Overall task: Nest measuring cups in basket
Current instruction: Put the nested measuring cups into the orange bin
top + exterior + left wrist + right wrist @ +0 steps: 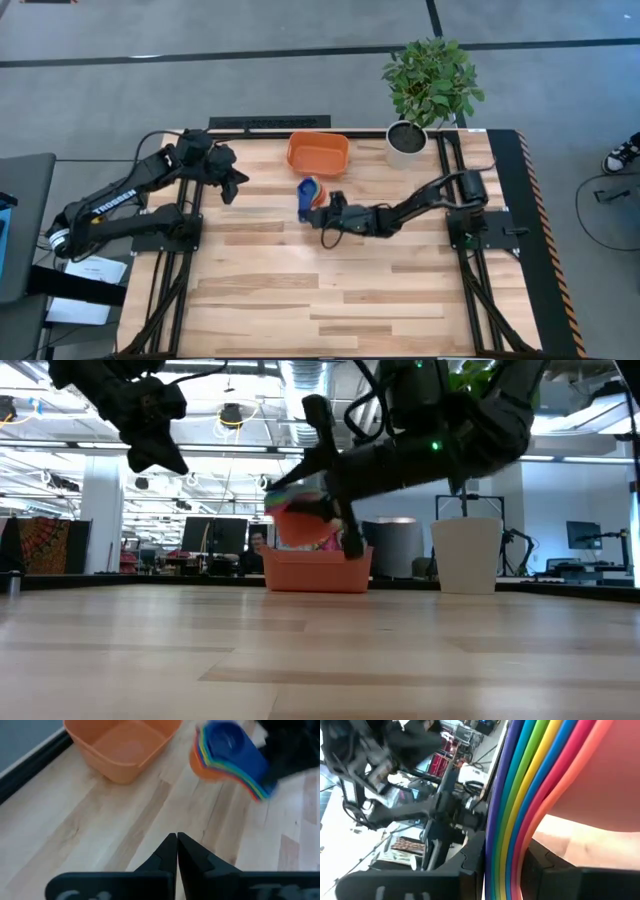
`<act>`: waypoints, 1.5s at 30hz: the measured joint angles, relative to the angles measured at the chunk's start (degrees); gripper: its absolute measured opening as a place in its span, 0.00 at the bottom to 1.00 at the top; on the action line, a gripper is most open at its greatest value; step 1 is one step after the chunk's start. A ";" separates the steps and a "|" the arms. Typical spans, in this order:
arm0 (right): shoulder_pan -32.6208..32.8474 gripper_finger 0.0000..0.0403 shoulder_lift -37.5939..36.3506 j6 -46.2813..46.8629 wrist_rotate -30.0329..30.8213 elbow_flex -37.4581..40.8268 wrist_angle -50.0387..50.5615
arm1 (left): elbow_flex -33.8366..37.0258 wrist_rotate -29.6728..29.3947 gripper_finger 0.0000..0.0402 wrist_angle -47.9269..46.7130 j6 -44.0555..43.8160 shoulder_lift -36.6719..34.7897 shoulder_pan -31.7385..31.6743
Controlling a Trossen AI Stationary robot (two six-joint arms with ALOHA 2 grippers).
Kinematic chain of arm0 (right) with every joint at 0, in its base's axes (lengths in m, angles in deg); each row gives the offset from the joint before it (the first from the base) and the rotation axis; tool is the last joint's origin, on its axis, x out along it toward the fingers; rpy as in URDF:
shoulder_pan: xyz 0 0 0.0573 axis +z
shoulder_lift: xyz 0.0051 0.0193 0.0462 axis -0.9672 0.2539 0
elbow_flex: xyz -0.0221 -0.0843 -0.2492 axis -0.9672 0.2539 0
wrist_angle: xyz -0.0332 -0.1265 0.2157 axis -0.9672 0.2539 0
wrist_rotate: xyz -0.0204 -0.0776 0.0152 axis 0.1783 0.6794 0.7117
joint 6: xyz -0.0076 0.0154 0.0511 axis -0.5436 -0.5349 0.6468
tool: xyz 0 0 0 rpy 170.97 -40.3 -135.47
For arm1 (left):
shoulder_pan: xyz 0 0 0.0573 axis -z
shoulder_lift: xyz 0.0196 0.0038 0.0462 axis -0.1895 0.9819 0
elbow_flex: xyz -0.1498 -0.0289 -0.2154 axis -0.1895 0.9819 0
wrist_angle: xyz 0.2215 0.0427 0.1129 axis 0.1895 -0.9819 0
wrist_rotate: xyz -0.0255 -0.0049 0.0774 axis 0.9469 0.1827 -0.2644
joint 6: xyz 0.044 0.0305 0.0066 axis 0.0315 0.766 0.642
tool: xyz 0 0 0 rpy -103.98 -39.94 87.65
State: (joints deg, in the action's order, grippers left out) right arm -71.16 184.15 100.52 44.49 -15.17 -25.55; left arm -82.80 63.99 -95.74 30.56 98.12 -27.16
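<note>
The right end effector [318,203] is closed on the flat handles of the nested stack of plastic measuring cups [307,192]. Its two dark fingers [472,855] press the bundle of handles from both sides, as the right wrist view shows, where the handle edges run as stripes of navy, blue, green, yellow, orange and red. The stack is tilted and is raised above the light wooden desk [330,290], not touching it in the low view. A blue cup is innermost and an orange cup is on the outside of the stack in the left wrist view.

The stack hangs just beside the shallow orange plastic basket [318,152], at its near side, and it is not inside the basket. The basket stands on the desk near the far edge. A white plant pot with green leaves [407,139] stands to the right of the basket, apart from it.

The left end effector [232,186] is fully closed and holds nothing. It hovers above the desk, well to the left of the basket and the stack.
</note>
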 joint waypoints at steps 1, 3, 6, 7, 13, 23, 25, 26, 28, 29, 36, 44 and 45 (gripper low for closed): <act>0.85 0.24 1.32 0.81 0.51 -0.31 -1.62 | 0.02 0.00 0.00 0.82 -0.10 0.45 0.00; 2.29 0.24 4.00 2.16 1.09 -0.69 -3.83 | 0.00 0.09 0.00 2.66 -0.24 1.61 0.00; 3.34 0.24 7.09 4.30 0.60 -1.70 -7.21 | 0.00 0.38 0.00 4.51 -1.12 3.74 0.01; 3.40 0.24 7.38 4.60 0.27 -1.70 -8.11 | 0.00 0.58 0.00 4.76 -1.51 4.39 0.03; 1.53 0.24 7.74 4.18 -0.43 -1.79 -9.26 | 0.00 0.94 0.00 4.86 -4.17 6.24 0.04; -6.19 0.24 7.69 4.17 -6.13 -1.81 -9.56 | 0.00 -0.38 0.00 1.52 -5.25 3.69 0.02; -8.07 0.24 7.69 4.13 -7.64 -1.81 -9.58 | 0.00 -1.50 0.00 0.14 -5.27 2.96 0.02; -8.96 0.24 7.69 4.12 -8.24 -1.81 -9.58 | 0.00 -2.06 0.00 -0.59 -5.28 2.56 0.02; -10.53 0.24 7.69 4.16 -9.19 -1.81 -9.64 | 0.00 -3.02 0.00 -1.72 -5.88 1.67 0.02; -11.25 0.24 7.69 4.29 -9.54 -1.81 -9.65 | 0.00 -3.38 0.00 -2.42 -6.25 1.21 0.02; -15.34 0.24 7.69 9.08 -10.12 -2.07 -9.93 | 0.00 -6.01 0.00 -5.52 -8.91 -2.30 0.00; -15.91 0.24 7.60 7.13 -12.90 -5.92 -14.10 | 0.00 -7.50 0.00 -7.54 -10.97 -6.15 0.00; -15.97 0.24 7.60 6.70 -13.23 -6.47 -14.21 | 0.00 -7.90 0.00 -7.96 -11.12 -6.55 0.00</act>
State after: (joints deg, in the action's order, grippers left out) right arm -87.13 191.75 107.22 31.26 -21.65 -39.77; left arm -82.80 56.09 -103.71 19.43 91.56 -27.16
